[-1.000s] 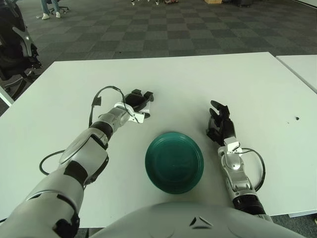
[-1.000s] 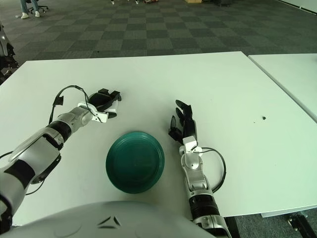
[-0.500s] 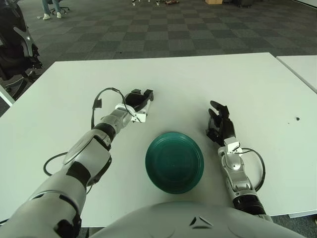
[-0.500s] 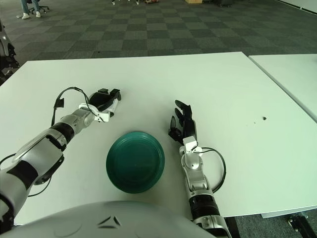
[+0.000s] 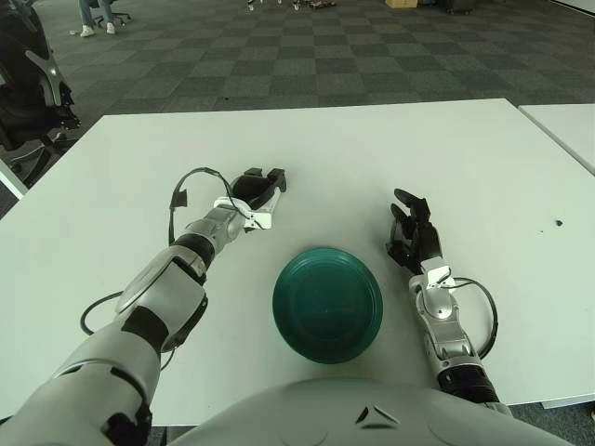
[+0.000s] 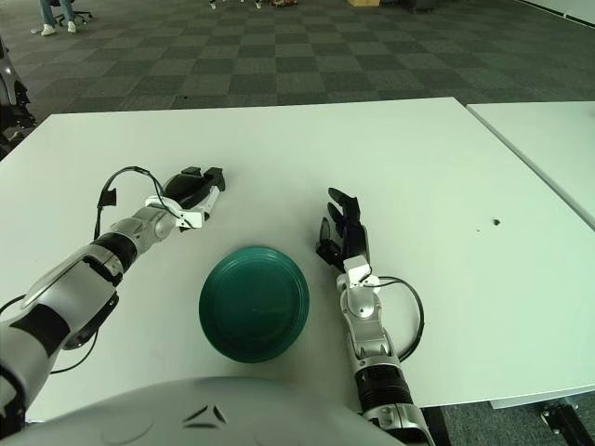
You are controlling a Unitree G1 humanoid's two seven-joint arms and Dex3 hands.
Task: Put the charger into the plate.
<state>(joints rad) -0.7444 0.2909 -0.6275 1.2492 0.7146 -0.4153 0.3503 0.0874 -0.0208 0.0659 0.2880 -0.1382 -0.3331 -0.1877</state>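
Nearest the robot's body, a dark green plate [image 5: 327,303] sits on the white table [image 5: 372,158], upside unclear but showing a smooth rounded rim; nothing lies in it. At about two o'clock from the plate, just beside its rim but apart from it, the right hand [image 5: 412,234] shows with its black fingers [image 5: 402,198] spread loosely and pointing toward twelve o'clock; it holds nothing, and a black cable loops beside its forearm. At about eleven o'clock from the plate, farther up the table, the left hand [image 5: 257,188] reaches out at the end of a stretched arm; its dark fingers [image 5: 275,177] are partly curled around a shadowed hollow, and whether they close on anything cannot be told from either view. The charger cannot be picked out with certainty; a small white block shows at the wrist side of the left hand, yet it may be part of the hand itself; nothing resembling a charger lies on the bare table or in the plate. A thin black cable [image 5: 189,178] arches over the left wrist. Beyond the far edge of the table at twelve o'clock stretches a grey checkered carpet [image 5: 307,56]; at ten o'clock a black office chair [image 5: 33,93] stands beside the table's corner; at two o'clock the corner of a second white table [image 5: 567,125] shows, set apart by a narrow gap.
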